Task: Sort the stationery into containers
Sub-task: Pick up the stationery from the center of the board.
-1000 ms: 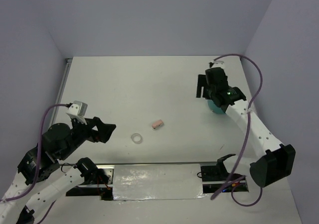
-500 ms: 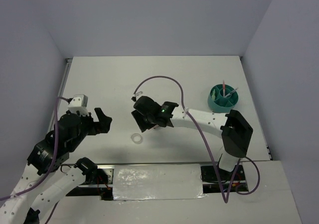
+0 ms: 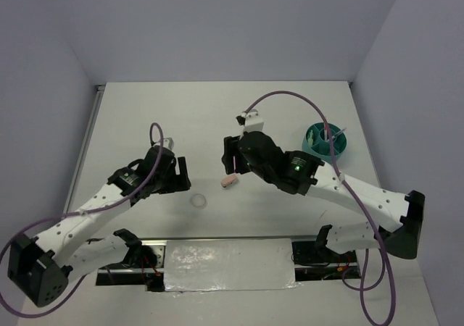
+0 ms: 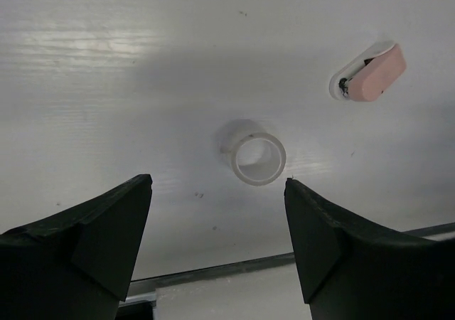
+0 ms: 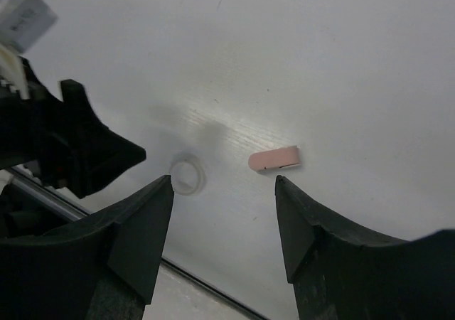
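Tape ring [image 4: 254, 156] and pink mini stapler lie apart on the bench [image 3: 159, 116], with the left end effector [image 4: 217, 183] and right end effector [image 5: 222, 181] above them, both spread wide and empty.

Table [image 3: 159, 116]: organiser [image 3: 325, 140] stands at the right side toward the far edge, with pens [image 3: 328, 132] upright in it, though their compartment cannot be told. A mini stapler lies flat near the middle, well left of the organiser, and a tape ring [image 3: 198, 201] lies just to its near-left, the two apart. Left gripper [image 3: 180, 174] hangs just left of and behind the tape ring, and right gripper [image 3: 230, 159] hangs just behind the stapler, both above the table and touching neither item.
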Motion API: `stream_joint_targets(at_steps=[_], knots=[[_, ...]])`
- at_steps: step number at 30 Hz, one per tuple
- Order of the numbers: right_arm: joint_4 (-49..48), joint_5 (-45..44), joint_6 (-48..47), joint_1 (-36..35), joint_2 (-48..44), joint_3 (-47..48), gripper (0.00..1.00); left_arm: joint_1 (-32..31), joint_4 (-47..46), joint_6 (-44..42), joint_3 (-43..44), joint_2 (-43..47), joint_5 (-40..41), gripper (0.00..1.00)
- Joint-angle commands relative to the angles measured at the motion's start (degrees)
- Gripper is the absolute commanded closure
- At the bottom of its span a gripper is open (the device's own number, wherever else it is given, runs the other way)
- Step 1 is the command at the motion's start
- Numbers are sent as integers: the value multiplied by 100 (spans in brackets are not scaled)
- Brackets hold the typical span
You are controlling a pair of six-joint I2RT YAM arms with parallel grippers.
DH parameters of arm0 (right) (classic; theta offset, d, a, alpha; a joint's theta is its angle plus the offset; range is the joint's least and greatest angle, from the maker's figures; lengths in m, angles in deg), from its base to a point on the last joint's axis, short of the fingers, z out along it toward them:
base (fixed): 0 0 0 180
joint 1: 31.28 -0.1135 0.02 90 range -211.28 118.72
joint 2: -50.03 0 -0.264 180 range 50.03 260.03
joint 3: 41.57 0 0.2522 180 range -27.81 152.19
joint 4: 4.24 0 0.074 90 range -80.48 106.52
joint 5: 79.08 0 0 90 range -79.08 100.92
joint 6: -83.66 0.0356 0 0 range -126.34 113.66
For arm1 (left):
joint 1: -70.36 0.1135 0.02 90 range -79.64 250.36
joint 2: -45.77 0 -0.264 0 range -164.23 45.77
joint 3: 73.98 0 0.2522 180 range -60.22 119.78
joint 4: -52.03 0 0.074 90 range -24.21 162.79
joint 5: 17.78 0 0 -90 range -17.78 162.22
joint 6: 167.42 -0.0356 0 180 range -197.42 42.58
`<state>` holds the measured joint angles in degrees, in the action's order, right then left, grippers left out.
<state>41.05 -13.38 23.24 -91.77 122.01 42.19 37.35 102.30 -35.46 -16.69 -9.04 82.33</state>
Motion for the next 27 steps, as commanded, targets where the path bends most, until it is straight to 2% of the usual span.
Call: stream_joint_targets(at_steps=[1, 4, 10, 14, 19, 27], knots=[[64, -172, -14, -16, -236, -390, 33, -187, -943, 68, -2, -563, -378, 14], [-76, -216, -5, -24, -579, -776, 33, -460, -988, 24, 129, -1231, -167, 16], [-384, -23, -23, 2, -976, -1392, 33, -768, -1217, 190, -28, -1945, 87, 26], [-463, 109, -84, -7, -932, -1480, 33, -777, -1260, 199, -125, -2034, 237, 27], [-525, 232, -137, -7, -791, -1428, 33, -777, -1243, 173, -169, -2139, 395, 36], [-595, 320, -111, -7, -774, -1480, 33, -777, -1278, 147, -389, -2078, 317, 38]])
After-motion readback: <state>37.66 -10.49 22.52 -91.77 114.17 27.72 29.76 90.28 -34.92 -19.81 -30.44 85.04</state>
